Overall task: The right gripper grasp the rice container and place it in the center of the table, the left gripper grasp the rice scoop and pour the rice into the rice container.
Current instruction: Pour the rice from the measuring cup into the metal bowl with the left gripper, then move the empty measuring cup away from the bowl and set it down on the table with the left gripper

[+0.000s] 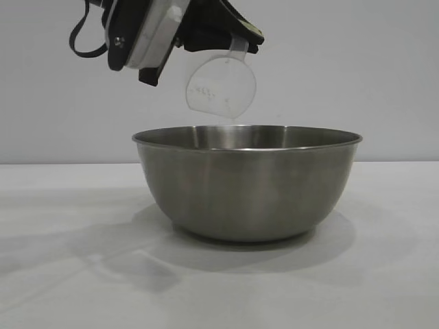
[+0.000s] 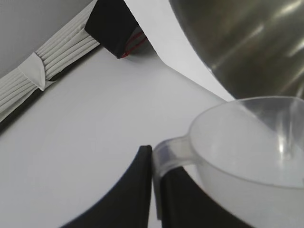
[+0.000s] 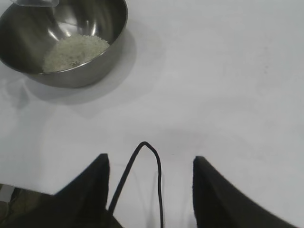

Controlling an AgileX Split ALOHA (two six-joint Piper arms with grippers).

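My left claw, clamped on the scoop handle, tips it above the bowl at counter centre; rice lies inside. My right claw stands apart, well off the bowl.

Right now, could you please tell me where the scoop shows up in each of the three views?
Exterior view: the scoop hangs tipped above the bowl, upper centre, held by the left hand.
Left wrist view: it fills the lower right, its handle clamped between the fingers.
Right wrist view: only a sliver of it shows at the top left edge, over the bowl.
Shared landmark: the bowl.
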